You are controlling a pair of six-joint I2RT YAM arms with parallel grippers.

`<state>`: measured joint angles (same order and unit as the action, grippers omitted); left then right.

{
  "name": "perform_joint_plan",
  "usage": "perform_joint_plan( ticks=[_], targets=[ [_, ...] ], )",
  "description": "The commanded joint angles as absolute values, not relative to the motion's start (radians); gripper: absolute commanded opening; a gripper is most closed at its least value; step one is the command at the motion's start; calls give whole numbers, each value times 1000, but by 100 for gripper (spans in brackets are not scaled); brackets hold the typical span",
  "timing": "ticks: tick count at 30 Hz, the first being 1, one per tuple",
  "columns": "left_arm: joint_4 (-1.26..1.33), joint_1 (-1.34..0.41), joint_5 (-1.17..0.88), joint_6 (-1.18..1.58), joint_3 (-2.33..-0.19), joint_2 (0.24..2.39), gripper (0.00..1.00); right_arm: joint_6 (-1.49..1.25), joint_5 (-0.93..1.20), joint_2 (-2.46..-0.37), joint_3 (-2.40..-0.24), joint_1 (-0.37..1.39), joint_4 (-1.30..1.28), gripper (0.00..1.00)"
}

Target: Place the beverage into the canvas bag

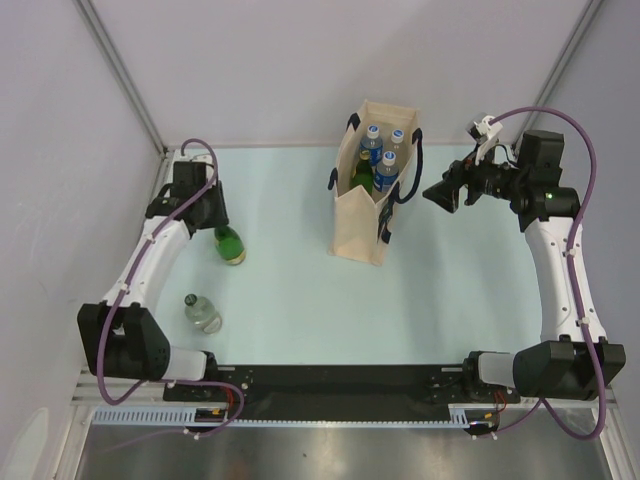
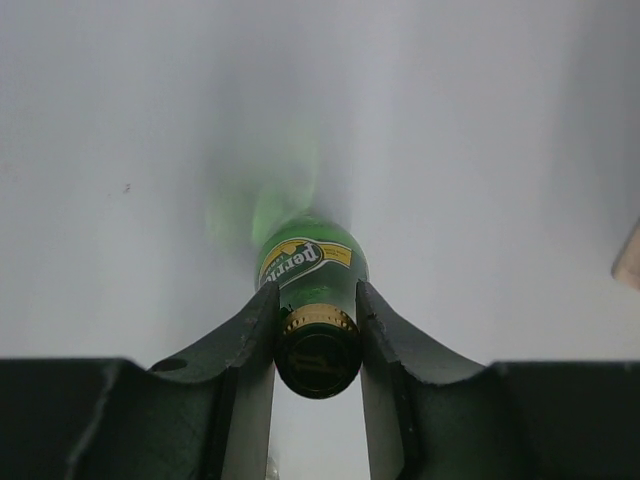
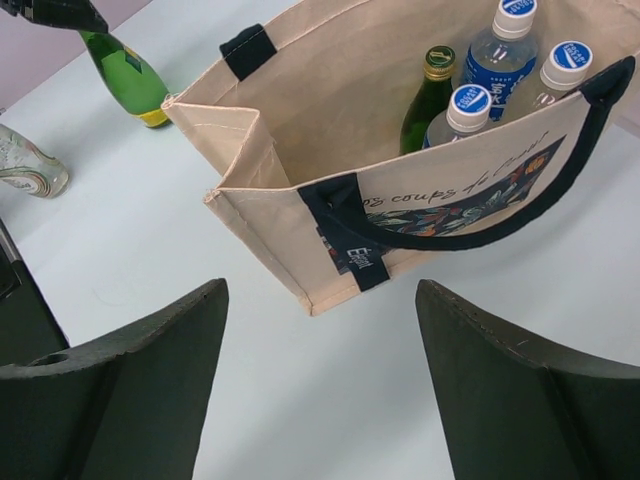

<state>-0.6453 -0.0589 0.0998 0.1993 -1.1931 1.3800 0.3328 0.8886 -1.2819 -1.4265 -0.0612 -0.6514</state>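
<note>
The canvas bag (image 1: 358,215) stands upright at the middle back of the table, beige with navy handles, and fills the right wrist view (image 3: 330,90). Inside it are three blue-capped clear bottles (image 3: 470,108) and one green bottle (image 3: 425,95). My left gripper (image 1: 214,228) is shut on the neck of a green Perrier bottle (image 1: 231,246) (image 3: 128,75), just below its gold cap (image 2: 318,318). That bottle leans, base toward the bag. My right gripper (image 1: 440,196) is open and empty to the right of the bag, its jaws wide apart (image 3: 320,320).
A clear bottle (image 1: 203,314) stands upright near the left front of the table and also shows in the right wrist view (image 3: 25,168). Grey walls close in the back and both sides.
</note>
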Motion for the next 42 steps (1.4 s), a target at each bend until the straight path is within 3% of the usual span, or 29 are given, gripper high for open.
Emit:
perform_joint_plan(
  ticks=[1,14,23,42],
  targets=[
    [-557,-112,-23,123,-1259,1289,0,344,917,-1264,-1433,-45,-634,81],
    [-496,-421,-132,-25,-1282,1287,0,478,1011,-1255,-1396,32,-709,82],
    [-324,-642,-218,-55,-1239,1312,0,730,1106,-1241,-1338,61,-859,82],
    [-245,-862,-190,-49,-1285,1496,3,821,1063,-1220,-1232,83,-893,83]
  ],
)
